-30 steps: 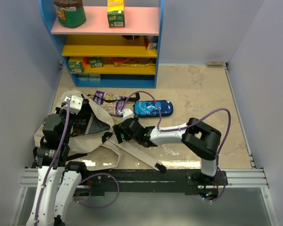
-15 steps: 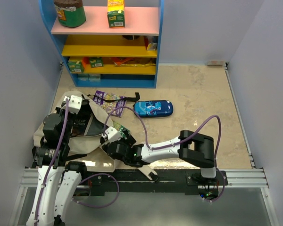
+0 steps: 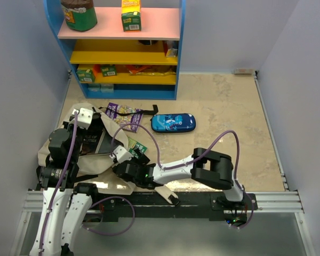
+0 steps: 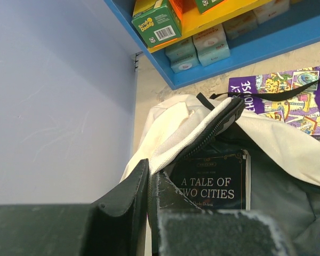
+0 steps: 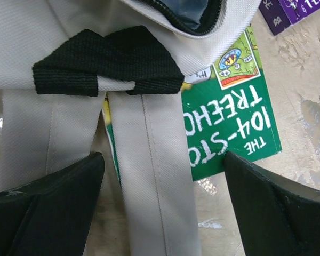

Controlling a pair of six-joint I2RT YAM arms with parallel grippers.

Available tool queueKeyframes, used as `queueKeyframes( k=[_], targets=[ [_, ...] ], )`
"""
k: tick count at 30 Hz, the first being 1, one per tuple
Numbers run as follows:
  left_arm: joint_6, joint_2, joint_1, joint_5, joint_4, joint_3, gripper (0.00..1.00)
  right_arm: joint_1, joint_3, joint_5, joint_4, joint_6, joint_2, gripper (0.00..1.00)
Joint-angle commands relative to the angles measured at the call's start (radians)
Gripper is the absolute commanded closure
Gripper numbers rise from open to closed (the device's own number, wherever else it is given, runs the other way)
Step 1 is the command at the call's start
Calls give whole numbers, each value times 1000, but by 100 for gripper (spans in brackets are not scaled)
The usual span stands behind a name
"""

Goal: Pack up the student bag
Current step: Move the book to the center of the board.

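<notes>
R arm has swung left & nearer. The right gripper (image 5: 162, 160), fingers spread wide, now hangs over the green Treehouse book (image 5: 229, 128) & beige strap (image 5: 149, 186), at the right edge of the student bag (image 3: 113, 129), near-left on the desk. The left gripper (image 4: 149, 176) pinches the bag rim, holding the mouth open w/ Tale of Two Cities (image 4: 210, 184) inside. Prob next item; the strap overlies it.

We read "A TALE OF TWO CITIES" in pale capitals on the dark book (image 4: 210, 186) inside the bag (image 4: 176, 133), just ahead of the left gripper (image 4: 148, 173). Farther ahead and above it, a green box (image 4: 156, 20) says "Scrub Daddy" beside a barcode. Ahead of the right gripper (image 5: 162, 160), nearer its right finger, the green book (image 5: 232, 125) shows "THE 104-STO" and "TREEHO" upside down, the rest hidden.
</notes>
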Motion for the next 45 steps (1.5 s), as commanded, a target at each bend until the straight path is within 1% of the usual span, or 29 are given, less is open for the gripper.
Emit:
queueKeyframes(
  k=[1,2,4,6,7,9,10,12,14,16,17,18,19,22,23,27,29,30,31,32,33,34,37,38,39,42,43,44,45],
  targets=[
    [-24,-21,3,26,106,57,100,23,36,-8,-45,-11,25,2],
    [-24,-21,3,24,106,57,100,20,33,29,-48,-13,22,4],
    [-23,-21,3,23,107,56,100,6,16,31,-55,12,10,7],
    [-23,-24,3,23,109,53,100,-34,-37,8,-42,58,-31,18],
    [-23,-24,3,24,110,50,100,-60,-65,-6,-25,67,-51,31],
    [-24,-26,3,27,112,45,100,-74,-154,-43,65,55,-116,44],
    [-24,-28,3,27,112,42,100,-77,-185,-61,105,37,-139,56],
    [-24,-29,3,30,115,36,100,-75,-267,-162,229,-32,-200,63],
    [-24,-28,3,32,115,36,100,-78,-305,-190,273,-54,-226,79],
    [-26,-29,3,32,113,37,100,-89,-303,-142,227,-33,-230,94],
    [-26,-29,3,32,115,37,100,-92,-296,-102,195,-11,-223,97],
    [-24,-31,3,32,116,36,100,-92,-271,-34,91,68,-219,100],
    [-26,-31,3,32,115,34,100,-100,-257,91,22,128,-211,100],
    [-31,-35,3,38,116,27,100,-112,-253,216,-195,369,-246,100],
    [-34,-34,3,40,118,25,100,-117,-259,286,-306,501,-260,100],
    [-41,-29,3,52,123,22,100,-123,-266,374,-521,729,-320,100],
    [-44,-29,3,58,127,19,100,-127,-268,387,-581,780,-361,99],
    [-44,-29,3,59,130,16,100,-127,-266,374,-574,780,-378,95],
    [-46,-31,3,61,132,14,100,-127,-268,355,-538,732,-395,81],
    [-46,-31,3,64,132,10,100,-123,-282,322,-432,611,-433,72],
    [-44,-31,3,66,133,10,100,-114,-291,267,-384,569,-453,64],
    [-43,-34,3,64,133,8,100,-98,-303,240,-337,525,-476,51],
    [-23,-46,3,58,132,2,100,-92,-352,141,-188,422,-599,42],
    [-12,-51,3,49,133,-4,100,-91,-390,106,-99,355,-634,41],
    [-6,-55,3,43,136,-7,100,-95,-407,86,-65,331,-704,38],
    [17,-64,3,-20,149,-27,100,-150,-411,58,-51,305,-746,35],
    [19,-57,3,-55,171,-32,100,-199,-398,57,-58,306,-730,36],
    [22,-51,3,-136,187,-39,100,-218,-368,60,-92,284,-710,36],
    [22,-44,3,-166,196,-39,100,-242,-352,67,-101,271,-685,37]
  ],
)
